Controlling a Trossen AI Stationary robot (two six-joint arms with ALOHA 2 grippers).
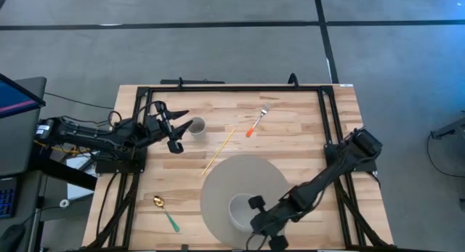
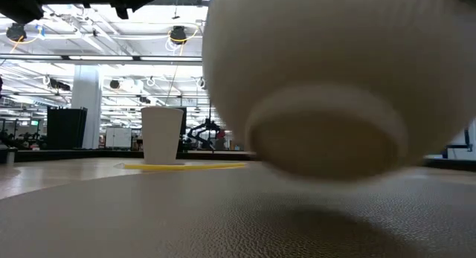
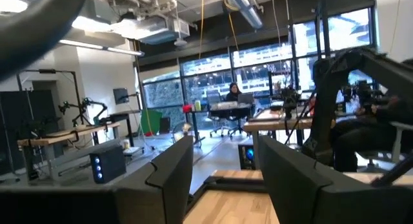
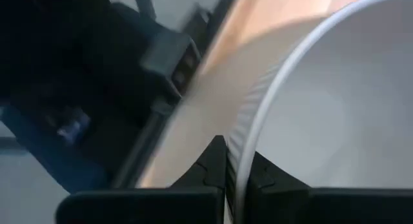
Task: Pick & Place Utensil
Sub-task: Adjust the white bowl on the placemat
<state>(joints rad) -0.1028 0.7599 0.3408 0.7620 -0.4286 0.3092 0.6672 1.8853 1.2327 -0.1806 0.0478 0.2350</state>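
R hand (image 4: 237,175) pinches white bowl (image 1: 240,210) rim, bowl held just above grey mat (image 1: 225,179); fork (image 1: 257,121) well apart. L hand (image 1: 176,126) open by cup (image 1: 195,126).

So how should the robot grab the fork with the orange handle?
Probably by the orange handle, coming straight down from above. The fork lies flat on the bare wood of the table, slanted, with nothing touching it, so fingers could close across its thin handle from both sides. The left gripper, open beside the paper cup, is the nearer one.
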